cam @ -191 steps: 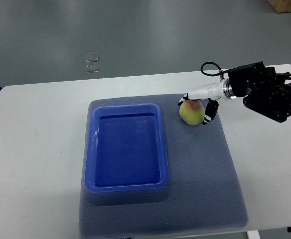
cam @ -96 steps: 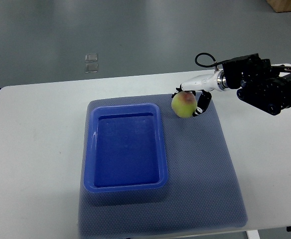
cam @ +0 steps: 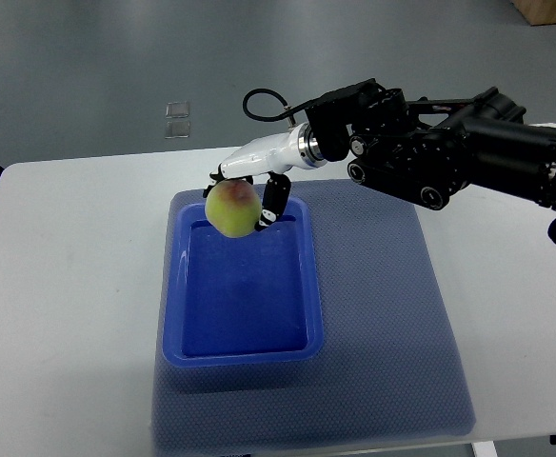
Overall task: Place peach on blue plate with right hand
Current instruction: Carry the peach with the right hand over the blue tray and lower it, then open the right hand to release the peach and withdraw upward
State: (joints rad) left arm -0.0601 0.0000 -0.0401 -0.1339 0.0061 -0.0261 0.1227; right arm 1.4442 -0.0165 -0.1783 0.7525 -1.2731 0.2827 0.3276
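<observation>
While the peach point(cam: 231, 208) hangs above the far end of the blue plate point(cam: 243, 282), the right robot hand point(cam: 248, 195) holds it pinched between thin black-tipped fingers point(cam: 274, 200), with the arm reaching in from the right across the mat. The fruit looks clear of the plate floor, though how high it sits cannot be told from this steep view.

The grip looks slight: only the fingertips meet a round, smooth fruit, so it could slip or roll out if the hand tilts or lets go too high. It is also close to the plate's far rim, so a release here might let it strike the rim and bounce onto the mat rather than settle inside. Moving nearer the plate's middle and lowering first would seem safer.

The plate lies on a grey-blue textured mat point(cam: 392, 324), which covers part of a white worktop point(cam: 69, 286). Beyond is a grey floor point(cam: 116, 67) with a small pale plate point(cam: 176, 121) set into it.
</observation>
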